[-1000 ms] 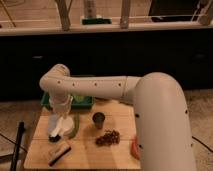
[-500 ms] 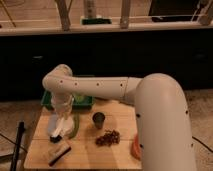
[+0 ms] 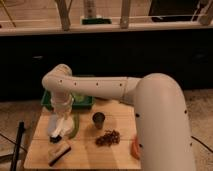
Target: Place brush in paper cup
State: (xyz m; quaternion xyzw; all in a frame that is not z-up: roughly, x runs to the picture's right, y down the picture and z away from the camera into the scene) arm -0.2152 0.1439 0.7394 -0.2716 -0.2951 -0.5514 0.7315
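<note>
Wooden scrub brush (image 3: 59, 153) lying at front of wooden table (image 3: 85, 150). Gripper (image 3: 63, 117) hanging just above paper cup (image 3: 56, 134), brush (image 3: 61, 126) pointing down just outside it. Small metal cup (image 3: 98, 119) sitting right, green tray (image 3: 85, 102) behind.

White arm reaching down, gripper (image 3: 60, 131) low over the table's (image 3: 120, 152) left side, apparently above paper cup (image 3: 56, 131), metal cup (image 3: 98, 119) nearby

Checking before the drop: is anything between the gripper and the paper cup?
Nothing visible. The gripper hangs directly over the paper cup at the table's left side. The metal cup and wooden scrub brush sit off to the sides.
</note>
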